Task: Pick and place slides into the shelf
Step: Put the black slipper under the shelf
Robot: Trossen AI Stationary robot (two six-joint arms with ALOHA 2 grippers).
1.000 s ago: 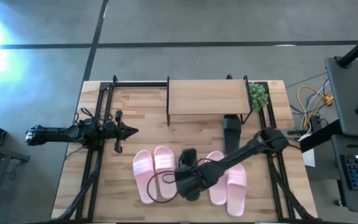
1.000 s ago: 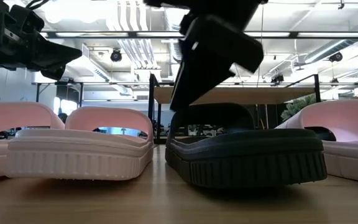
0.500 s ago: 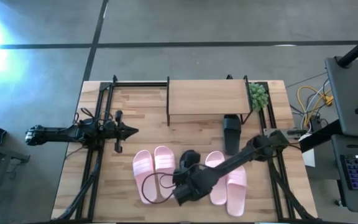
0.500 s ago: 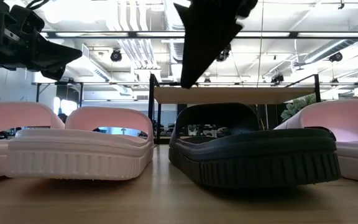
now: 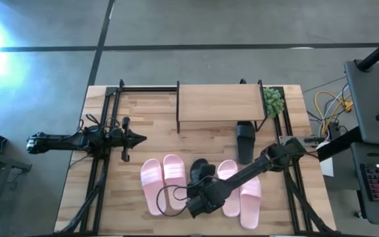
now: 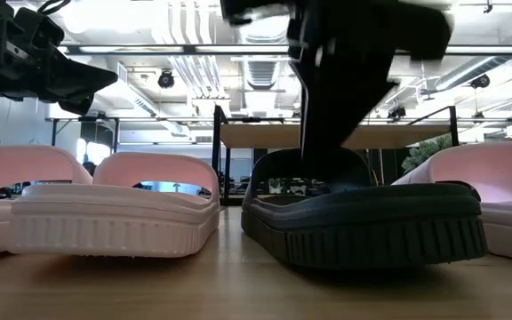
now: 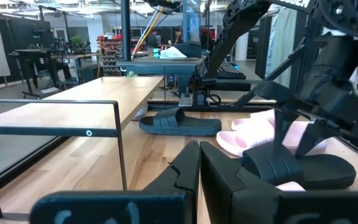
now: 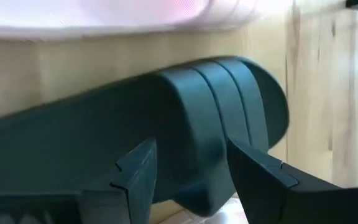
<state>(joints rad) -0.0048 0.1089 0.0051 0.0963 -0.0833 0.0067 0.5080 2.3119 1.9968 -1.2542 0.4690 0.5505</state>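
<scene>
A black slide [image 5: 201, 170] lies sole-down on the table between two pairs of pink slides [image 5: 152, 187] [image 5: 250, 194]. My right gripper [image 8: 191, 155] is open and stands over this slide's strap [image 8: 222, 118], one finger on either side. In the low view it comes down onto the strap [image 6: 327, 147]. A second black slide [image 5: 245, 141] lies by the shelf's right legs. The shelf [image 5: 219, 102] stands at the far middle of the table, its top board bare. My left gripper [image 5: 140, 138] is shut and hovers off to the table's left. My right gripper comes at the black slide from above, pointing down, with its fingers [image 8: 263, 177] spread across the strap [image 8: 222, 118]. Whether they touch the strap I cannot tell. The slide lies flat on the table.
A small green plant [image 5: 273, 100] stands at the shelf's right end. Black rails [image 5: 104, 164] run along the table's left and right sides. Bare wood shows in front of the shelf and at the near left corner.
My right gripper rose and swung toward the near edge, then came back down over the black slide's strap, standing more upright than before. The black slide shifted slightly on the table in the first half second. The left arm kept still.
</scene>
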